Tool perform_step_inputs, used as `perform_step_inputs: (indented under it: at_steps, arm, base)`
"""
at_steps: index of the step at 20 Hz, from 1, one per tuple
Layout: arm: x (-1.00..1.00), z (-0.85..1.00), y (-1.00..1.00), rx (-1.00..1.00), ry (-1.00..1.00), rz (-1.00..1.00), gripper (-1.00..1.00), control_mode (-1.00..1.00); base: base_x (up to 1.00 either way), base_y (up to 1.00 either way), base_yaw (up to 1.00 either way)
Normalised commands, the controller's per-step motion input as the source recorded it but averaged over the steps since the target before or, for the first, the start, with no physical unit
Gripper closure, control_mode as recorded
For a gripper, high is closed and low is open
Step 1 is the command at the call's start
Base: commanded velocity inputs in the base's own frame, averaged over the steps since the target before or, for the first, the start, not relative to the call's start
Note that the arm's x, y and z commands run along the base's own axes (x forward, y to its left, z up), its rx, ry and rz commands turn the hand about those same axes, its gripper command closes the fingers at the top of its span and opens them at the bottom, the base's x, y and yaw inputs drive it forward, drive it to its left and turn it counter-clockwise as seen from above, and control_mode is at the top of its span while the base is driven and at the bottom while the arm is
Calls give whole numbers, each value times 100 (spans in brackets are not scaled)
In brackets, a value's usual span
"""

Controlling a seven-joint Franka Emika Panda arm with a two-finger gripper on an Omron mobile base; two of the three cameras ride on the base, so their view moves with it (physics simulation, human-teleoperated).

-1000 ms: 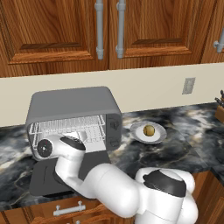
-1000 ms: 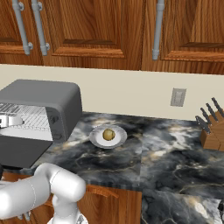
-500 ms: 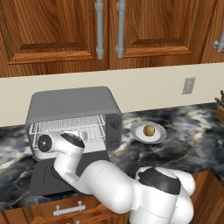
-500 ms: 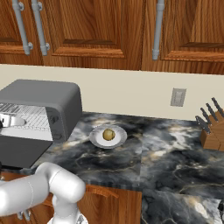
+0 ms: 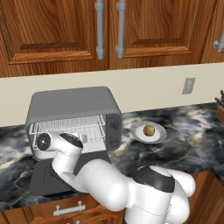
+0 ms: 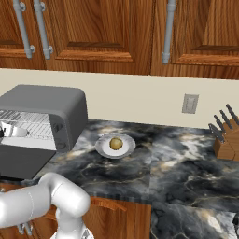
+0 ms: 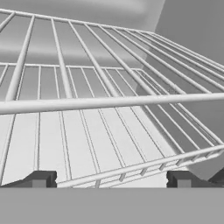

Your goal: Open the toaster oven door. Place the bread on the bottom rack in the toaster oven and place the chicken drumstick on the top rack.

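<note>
The grey toaster oven [image 5: 72, 105] [image 6: 44, 105] stands at the left of the counter. Its door [image 5: 41, 181] [image 6: 18, 161] lies folded down flat in front of it. My arm reaches into the oven's mouth. In the hand view my gripper [image 7: 111, 181] is open, with nothing between its fingertips [image 7: 41, 179]. It faces the two silver wire racks, the top rack [image 7: 87, 52] over the bottom rack [image 7: 131, 146], and both look bare. The bread [image 5: 148, 130] [image 6: 115, 143] sits on a plate to the right of the oven. The chicken drumstick is out of view.
The white plate [image 5: 136, 131] [image 6: 103, 149] rests on the dark marble counter [image 5: 188, 140]. A knife block [image 6: 226, 137] stands at the far right by the wall. A wall outlet [image 6: 190, 103] and wooden cabinets [image 5: 109, 30] are above the counter.
My arm's wrist has shifted slightly upward at the oven mouth. The gripper stays open, and the bread and plate have not moved.
</note>
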Motion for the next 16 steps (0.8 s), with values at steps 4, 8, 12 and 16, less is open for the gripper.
perform_step_inputs:
  at_steps: [4, 8, 12, 16]
  arm:
    - [14, -1, 3, 0, 0, 0, -100, -100]
    - [12, -1, 2, 0, 3, 0, -100, -100]
    - [8, -5, 1, 0, 7, 0, -100, -100]
    - [1, -19, 4, 0, 11, 0, -100, -100]
  base:
    - [0, 0, 0]
    - [0, 0, 0]
    - [0, 0, 0]
    - [0, 0, 0]
